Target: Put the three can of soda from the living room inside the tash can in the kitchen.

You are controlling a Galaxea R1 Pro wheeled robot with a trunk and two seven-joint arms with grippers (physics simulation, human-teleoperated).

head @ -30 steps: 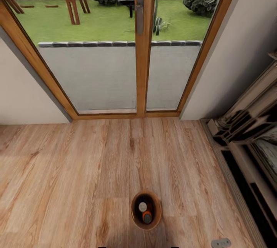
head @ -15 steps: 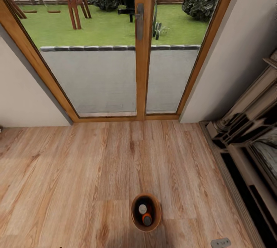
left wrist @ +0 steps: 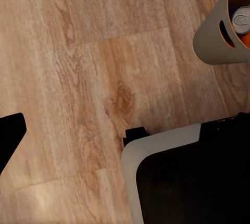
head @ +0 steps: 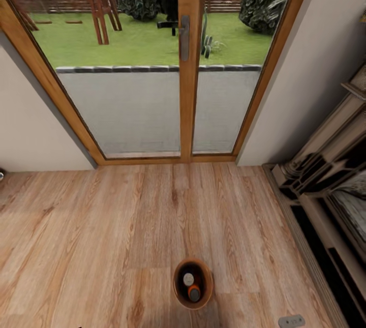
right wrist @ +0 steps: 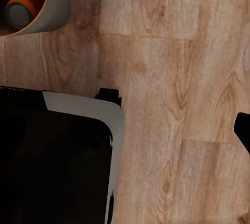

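The small round grey-tan wastebasket with a coppery inner wall (head: 193, 283) stands upright on the light wooden plank floor (head: 101, 226), directly in front of the robot's dark base (left wrist: 192, 182) and centred between both arms. Inside it stand an orange soda can (head: 194, 293) and a second can with a silvery top (head: 188, 279); I cannot see a third. Both hands are open. Beyond the wastebasket are the wood-framed glass doors (head: 186, 63).

A home's living room: wood-plank floor (head: 101, 226), wood-framed glass doors (head: 185, 63) onto a garden lawn (head: 137, 38), fireplace surround (head: 325, 185).
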